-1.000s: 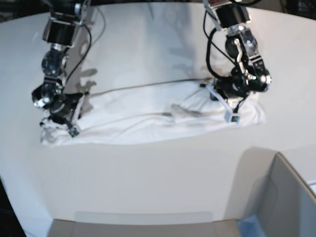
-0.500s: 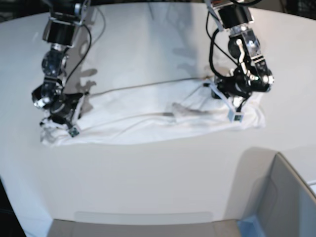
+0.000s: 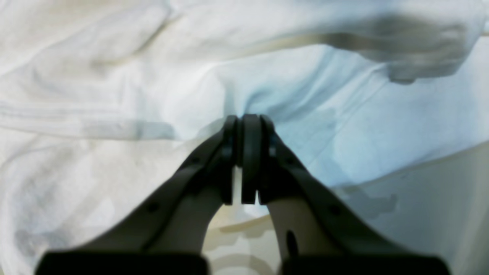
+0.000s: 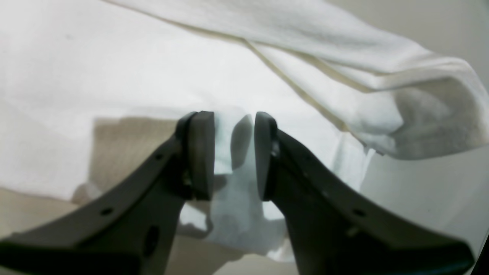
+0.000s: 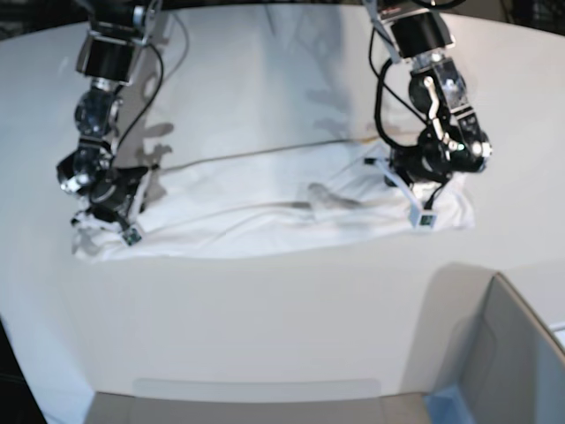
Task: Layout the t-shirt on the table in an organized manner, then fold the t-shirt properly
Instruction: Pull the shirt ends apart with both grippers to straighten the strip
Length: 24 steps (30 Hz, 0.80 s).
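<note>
The t-shirt is soft, light and limp; take it at edges. Right gripper is part open over the cloth, left gripper is closed, perhaps on thin cloth

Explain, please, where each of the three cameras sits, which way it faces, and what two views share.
Base: high in front, facing down at the table; both arms show, over the t-shirt.
Left wrist: behind the left gripper, looking along its closed jaws at wrinkled cloth.
Right wrist: behind the right gripper, whose jaws are part open over the cloth.
Shared: base and right wrist views both show the right gripper at one end of the shirt.
</note>
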Available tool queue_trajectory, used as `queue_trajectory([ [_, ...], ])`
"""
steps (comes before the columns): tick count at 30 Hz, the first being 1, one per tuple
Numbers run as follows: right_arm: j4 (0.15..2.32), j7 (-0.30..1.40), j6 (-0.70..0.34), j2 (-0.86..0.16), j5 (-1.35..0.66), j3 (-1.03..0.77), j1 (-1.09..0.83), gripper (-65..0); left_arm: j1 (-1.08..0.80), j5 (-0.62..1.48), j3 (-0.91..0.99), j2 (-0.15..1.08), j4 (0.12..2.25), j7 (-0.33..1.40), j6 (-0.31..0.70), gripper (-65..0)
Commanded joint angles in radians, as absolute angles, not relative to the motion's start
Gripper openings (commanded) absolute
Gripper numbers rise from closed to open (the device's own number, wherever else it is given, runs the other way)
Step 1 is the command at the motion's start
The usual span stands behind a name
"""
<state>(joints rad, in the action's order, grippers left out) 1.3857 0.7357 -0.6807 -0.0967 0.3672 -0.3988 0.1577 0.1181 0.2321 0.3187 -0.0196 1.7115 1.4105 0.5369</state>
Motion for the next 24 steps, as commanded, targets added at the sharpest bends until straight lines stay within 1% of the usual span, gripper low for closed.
queue_trajectory([
  [1,1.374,0.819,-0.698,-0.105,0.427,-0.401,0.142,-46.4,0.131,0.239,0.318,-0.018,1.753,1.396,0.538,-62.3],
  [9,1.372,0.819,-0.698,-0.105,0.427,-0.401,0.142,-46.4,0.022,0.239,0.318,-0.016,2.003,1.396,0.538,-62.3],
  [18,1.372,0.819,-0.698,-0.105,0.427,-0.401,0.142,-46.4,-0.099,0.251,0.314,-0.018,2.04,1.396,0.538,-62.3],
  [24,1.371,0.819,-0.698,-0.105,0.427,-0.401,0.142,-46.4,-0.174,0.395,0.321,-0.015,2.041,1.396,0.539,-62.4],
])
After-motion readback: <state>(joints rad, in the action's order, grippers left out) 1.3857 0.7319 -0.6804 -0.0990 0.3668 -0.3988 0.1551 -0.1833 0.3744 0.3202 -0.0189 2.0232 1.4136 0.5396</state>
